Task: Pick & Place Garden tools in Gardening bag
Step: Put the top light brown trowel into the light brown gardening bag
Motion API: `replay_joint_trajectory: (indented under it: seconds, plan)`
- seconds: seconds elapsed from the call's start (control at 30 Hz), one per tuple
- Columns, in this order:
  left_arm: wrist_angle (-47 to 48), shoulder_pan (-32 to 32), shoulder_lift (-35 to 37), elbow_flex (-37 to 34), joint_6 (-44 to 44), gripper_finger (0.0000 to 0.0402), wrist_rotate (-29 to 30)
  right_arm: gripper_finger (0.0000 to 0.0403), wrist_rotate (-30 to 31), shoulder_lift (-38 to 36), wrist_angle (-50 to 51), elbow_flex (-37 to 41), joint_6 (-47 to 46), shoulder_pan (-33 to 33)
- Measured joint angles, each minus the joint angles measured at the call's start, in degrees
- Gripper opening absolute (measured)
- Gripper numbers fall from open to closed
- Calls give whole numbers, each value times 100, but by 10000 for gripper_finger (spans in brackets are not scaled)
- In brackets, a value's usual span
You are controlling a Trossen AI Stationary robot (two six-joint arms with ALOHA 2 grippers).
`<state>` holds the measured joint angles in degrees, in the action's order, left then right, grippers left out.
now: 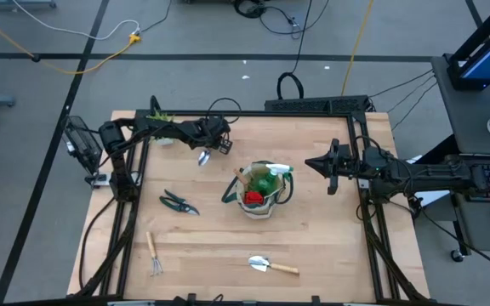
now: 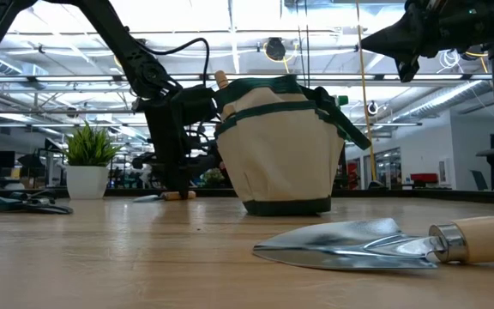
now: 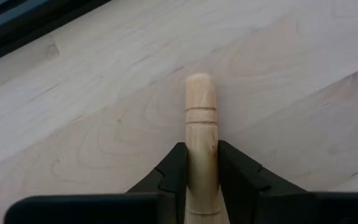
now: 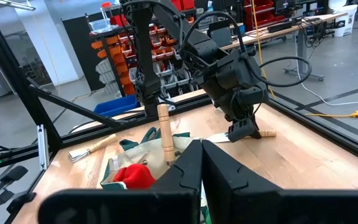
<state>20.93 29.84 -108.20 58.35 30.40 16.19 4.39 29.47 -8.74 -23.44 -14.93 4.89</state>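
While the right gripper (image 1: pixel 328 165) just hangs closed and empty up beside the bag (image 1: pixel 262 197), the left gripper (image 3: pixel 199 163) is down at the table's (image 1: pixel 330 246) far side, clamped around a trowel's (image 1: pixel 203 157) wooden handle. Pruning shears (image 1: pixel 179 202), a fork (image 1: pixel 154 255) and another trowel (image 1: pixel 270 265) lie loose on the wood.

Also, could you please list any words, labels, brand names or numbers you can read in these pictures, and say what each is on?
None can be read.
The gardening bag shows no lettering.
The trowel shows no mark on its blade or handle.
The storage bins in the room behind: any labels are too small to read.
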Motion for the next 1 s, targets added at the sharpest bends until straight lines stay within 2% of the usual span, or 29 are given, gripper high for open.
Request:
replay_joint_trajectory:
  seconds: [0.27,0.6,0.83,1.0]
  plan:
    - [110,7,292,-24,-8,71,112,0,3,0,-1,0,-1,0]
    - [651,11,1033,-28,-20,75,307,0,5,-2,-1,0,-69,0]
    - [771,7,1876,-24,-14,70,266,0,5,-2,-2,0,-70,0]
    - [596,7,2619,-15,-12,71,-173,0,5,-2,-3,0,-70,0]
